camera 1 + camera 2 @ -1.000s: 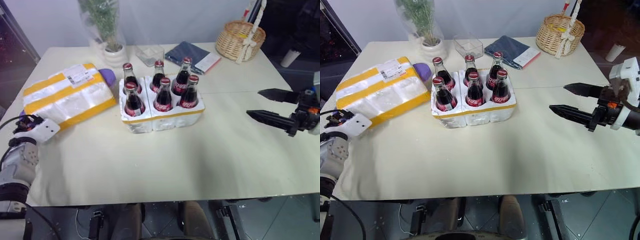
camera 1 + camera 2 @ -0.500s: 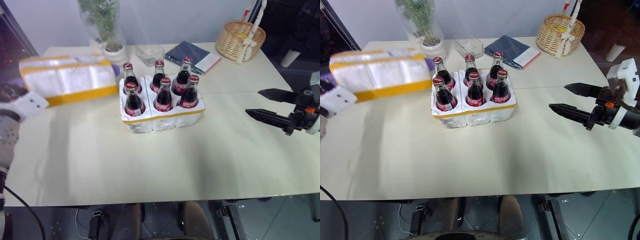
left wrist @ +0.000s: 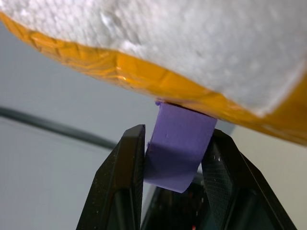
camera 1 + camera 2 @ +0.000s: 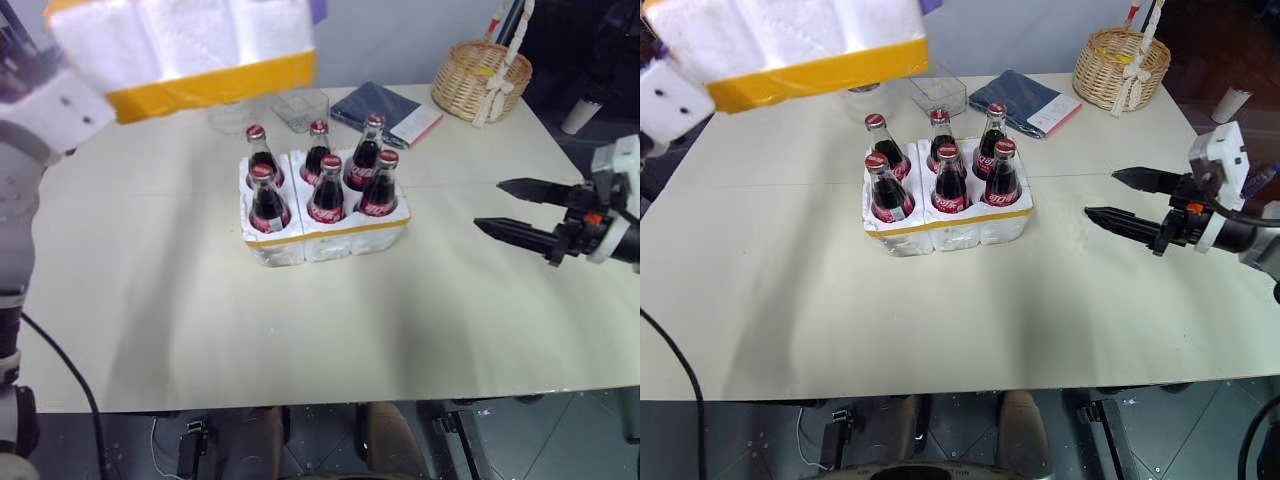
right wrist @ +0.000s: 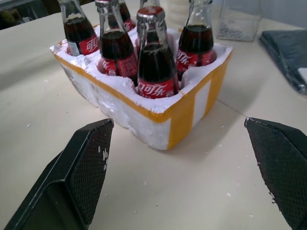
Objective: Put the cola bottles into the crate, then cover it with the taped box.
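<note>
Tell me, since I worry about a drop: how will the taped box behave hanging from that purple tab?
Probably light: the taped box is foam, lifted by the left pincer alone. It may swing or tilt, pinched only by its purple tab. The foam looks crumbly.

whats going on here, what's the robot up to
All six cola bottles already stand in the crate in the middle of the table. The left gripper pinches a purple tab on the taped box, holding it in the air to the crate's left. The right gripper hovers open to the crate's right.
</note>
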You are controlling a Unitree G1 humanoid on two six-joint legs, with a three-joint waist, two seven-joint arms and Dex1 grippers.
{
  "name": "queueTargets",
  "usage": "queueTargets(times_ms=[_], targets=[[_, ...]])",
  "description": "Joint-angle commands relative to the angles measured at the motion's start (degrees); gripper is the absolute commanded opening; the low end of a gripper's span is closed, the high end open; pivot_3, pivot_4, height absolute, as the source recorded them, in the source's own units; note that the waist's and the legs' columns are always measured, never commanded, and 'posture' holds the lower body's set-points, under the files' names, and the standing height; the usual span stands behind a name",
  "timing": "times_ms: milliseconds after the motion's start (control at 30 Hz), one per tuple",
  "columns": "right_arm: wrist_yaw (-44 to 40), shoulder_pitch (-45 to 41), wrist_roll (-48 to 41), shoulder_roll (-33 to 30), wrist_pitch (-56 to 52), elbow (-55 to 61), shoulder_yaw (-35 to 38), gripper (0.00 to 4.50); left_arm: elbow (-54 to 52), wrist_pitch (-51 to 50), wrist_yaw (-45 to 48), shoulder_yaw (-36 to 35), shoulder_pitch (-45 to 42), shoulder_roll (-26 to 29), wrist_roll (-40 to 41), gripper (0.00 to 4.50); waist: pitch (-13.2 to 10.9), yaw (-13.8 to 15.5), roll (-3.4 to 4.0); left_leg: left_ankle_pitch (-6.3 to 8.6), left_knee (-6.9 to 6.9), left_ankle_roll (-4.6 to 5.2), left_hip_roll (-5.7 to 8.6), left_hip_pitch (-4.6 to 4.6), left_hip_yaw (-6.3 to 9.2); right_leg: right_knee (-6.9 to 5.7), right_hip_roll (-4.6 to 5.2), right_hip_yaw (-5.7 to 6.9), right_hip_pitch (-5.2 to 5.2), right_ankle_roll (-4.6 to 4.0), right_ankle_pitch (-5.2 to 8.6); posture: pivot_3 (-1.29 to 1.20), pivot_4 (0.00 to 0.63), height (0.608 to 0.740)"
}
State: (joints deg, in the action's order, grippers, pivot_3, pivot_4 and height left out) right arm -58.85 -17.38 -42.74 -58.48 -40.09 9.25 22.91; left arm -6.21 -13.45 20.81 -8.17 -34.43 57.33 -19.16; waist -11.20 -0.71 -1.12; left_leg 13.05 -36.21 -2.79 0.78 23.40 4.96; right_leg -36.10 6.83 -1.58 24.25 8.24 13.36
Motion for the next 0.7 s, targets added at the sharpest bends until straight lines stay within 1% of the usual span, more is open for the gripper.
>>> queueTargets(times_ms=[33,167,300,433,500,633,700], targets=[[-0.09,-0.68,0.04,-0.02,1.09,0.55,1.3,4.5,-6.57,-3.99,3.18,1.12,-3.25,-1.55,0.96,1.74,0.0,-0.07,0.0,0.0,0.0,0.0,0.0,0.0,0.0,0.0,0.0,0.0,0.0,0.0,0.0,0.0,0.15,0.737],[0.71,0.62,-0.3,0.4,0.66,1.74,2.36,4.5,-12.57,-8.38,7.08,4.8,-5.03,-5.0,1.05,1.74,0.0,-0.14,0.0,0.0,0.01,0.0,0.0,-0.01,0.0,-0.01,-0.01,0.0,0.0,0.0,0.0,0.0,0.15,0.737],[1.91,2.71,-0.61,1.12,0.33,3.2,3.84,4.5,-18.8,-13.81,10.51,7.73,-3.56,-6.72,-0.33,1.74,-0.01,-0.16,-0.01,0.0,0.01,0.0,-0.01,-0.01,0.01,-0.01,-0.02,0.0,0.0,0.0,0.0,0.0,0.15,0.737],[2.91,4.52,-1.25,1.61,-0.04,4.51,5.11,4.5,-24.29,-18.29,13.23,8.04,-1.4,-6.41,-1.15,1.74,-0.01,-0.15,-0.01,0.0,0.01,0.0,0.0,-0.01,0.01,-0.01,-0.02,-0.01,0.0,0.0,0.0,0.0,0.15,0.737],[3.38,5.26,-1.4,2.02,-0.08,5.07,5.37,4.5,-26.69,-19.47,14.37,7.88,0.39,-5.41,-2.14,1.74,-0.01,-0.13,-0.01,0.0,0.01,0.0,-0.01,-0.01,0.01,-0.01,-0.02,-0.01,0.0,0.0,0.0,0.0,0.15,0.737],[4.07,5.44,-1.59,2.62,-0.17,5.52,5.25,4.5,-28.12,-18.56,15.33,8.93,4.42,-2.15,-5.89,1.74,-0.01,-0.16,0.0,0.0,0.01,0.0,-0.01,-0.02,0.01,-0.01,-0.02,-0.01,0.0,0.0,0.01,0.0,0.15,0.737],[4.45,4.92,-1.65,2.99,-0.14,5.45,4.71,4.5,-29.11,-18.05,15.19,9.88,6.04,-2.67,-6.64,1.74,-0.01,-0.11,0.0,0.0,0.01,0.0,-0.01,-0.02,0.01,0.0,-0.02,-0.01,0.0,-0.01,0.01,0.0,0.15,0.737]])
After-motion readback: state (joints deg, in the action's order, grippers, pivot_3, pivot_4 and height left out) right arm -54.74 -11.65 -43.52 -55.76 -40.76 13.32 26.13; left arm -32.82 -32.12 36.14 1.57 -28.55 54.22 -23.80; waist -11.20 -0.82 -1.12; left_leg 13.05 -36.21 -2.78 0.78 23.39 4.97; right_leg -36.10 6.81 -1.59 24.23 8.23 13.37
